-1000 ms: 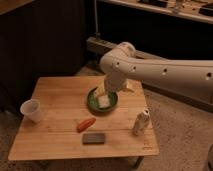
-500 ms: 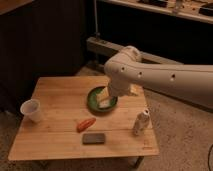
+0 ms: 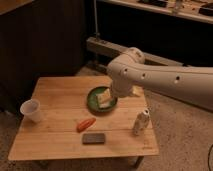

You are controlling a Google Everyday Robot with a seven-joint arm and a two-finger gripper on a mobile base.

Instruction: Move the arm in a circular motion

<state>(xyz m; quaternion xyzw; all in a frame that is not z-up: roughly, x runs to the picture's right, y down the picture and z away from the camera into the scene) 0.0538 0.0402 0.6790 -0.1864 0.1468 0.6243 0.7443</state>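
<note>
The cream-white tubular arm (image 3: 165, 82) with small dark holes reaches in from the right. Its rounded elbow joint (image 3: 125, 67) hangs over the back right part of the low wooden table (image 3: 55, 95). The lower end of the arm drops toward the green plate (image 3: 92, 102). The gripper (image 3: 116, 95) is at the plate's right edge, mostly hidden behind the arm.
On the table stand a white cup (image 3: 31, 110) at the left and a small white bottle (image 3: 139, 122) at the right. An orange carrot-like object (image 3: 85, 124) and a dark grey block (image 3: 93, 138) lie near the front. The plate holds pale food (image 3: 103, 96). A dark cabinet wall stands behind.
The arm's elbow has swung to the right and slightly toward the front, uncovering more of the green plate and its food.
</note>
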